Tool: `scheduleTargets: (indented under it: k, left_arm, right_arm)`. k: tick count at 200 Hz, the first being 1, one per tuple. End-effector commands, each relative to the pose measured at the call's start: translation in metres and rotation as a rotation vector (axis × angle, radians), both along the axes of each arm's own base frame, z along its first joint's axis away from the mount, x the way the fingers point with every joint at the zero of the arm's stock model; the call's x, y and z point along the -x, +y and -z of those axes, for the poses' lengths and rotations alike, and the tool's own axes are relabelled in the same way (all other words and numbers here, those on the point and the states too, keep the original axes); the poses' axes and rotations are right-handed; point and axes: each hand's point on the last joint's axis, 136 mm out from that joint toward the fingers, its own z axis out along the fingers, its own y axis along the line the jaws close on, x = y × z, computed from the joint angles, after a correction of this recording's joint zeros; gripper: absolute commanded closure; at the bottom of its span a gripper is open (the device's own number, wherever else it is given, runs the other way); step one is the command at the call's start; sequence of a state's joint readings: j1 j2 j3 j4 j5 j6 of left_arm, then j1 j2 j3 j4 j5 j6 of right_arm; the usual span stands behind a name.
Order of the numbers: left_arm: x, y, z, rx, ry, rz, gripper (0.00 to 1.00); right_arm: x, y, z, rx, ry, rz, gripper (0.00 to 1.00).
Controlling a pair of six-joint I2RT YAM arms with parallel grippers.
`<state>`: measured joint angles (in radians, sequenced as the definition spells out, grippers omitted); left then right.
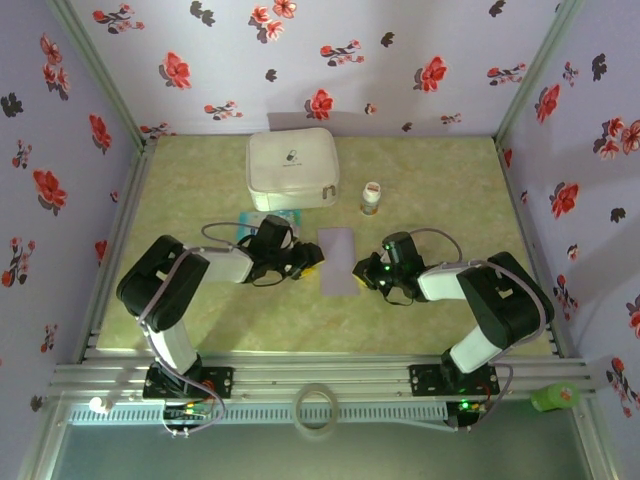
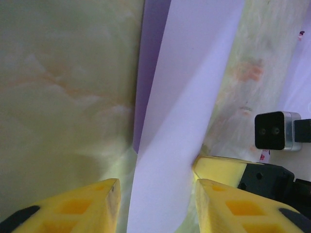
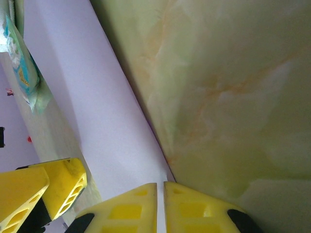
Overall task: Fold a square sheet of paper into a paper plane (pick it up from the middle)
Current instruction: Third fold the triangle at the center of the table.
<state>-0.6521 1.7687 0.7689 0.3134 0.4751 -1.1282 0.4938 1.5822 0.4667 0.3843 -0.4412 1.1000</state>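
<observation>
I cannot tell whether my right gripper [image 3: 160,187], nearly closed at the right edge of the square sheet of paper [image 1: 338,260], nips it, sheet mid-table between both grippers, left gripper [image 2: 155,194] part open, fingers [image 2: 73,208] astride its left edge.

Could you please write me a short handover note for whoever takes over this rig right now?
Left gripper: jaws apart, straddling a raised flap of the square sheet of paper.
Right gripper: nearly shut, at the sheet's edge on its side.
Things: the sheet lies mid-table between both grippers; white zip case, small bottle and teal packet lie apart from it.
Done: sheet looks doubled lengthways into a narrow strip.
Left: crease it flat, then nose and wing folds; no plane shape yet.
</observation>
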Motion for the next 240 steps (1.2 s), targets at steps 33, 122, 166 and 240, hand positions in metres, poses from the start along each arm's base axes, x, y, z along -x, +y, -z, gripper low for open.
scheduleTargets:
  k: [33,122,166,240]
  left_arm:
    - [0.000,-0.014,0.008,0.062,0.039,-0.002,0.59]
    - [-0.002,-0.014,-0.002,0.076,0.023,-0.012,0.84]
    - [-0.002,-0.013,-0.014,0.077,0.008,-0.013,0.96]
    - [0.002,-0.008,-0.031,0.102,0.006,-0.041,1.00]
  right_arm:
    - [0.020,-0.015,0.036,0.128,0.102,0.008,0.88]
    - [0.013,-0.009,0.023,0.109,0.067,-0.004,0.85]
    - [0.008,-0.003,0.003,0.075,0.002,-0.034,0.79]
    - [0.011,-0.021,-0.038,0.207,-0.152,-0.109,0.62]
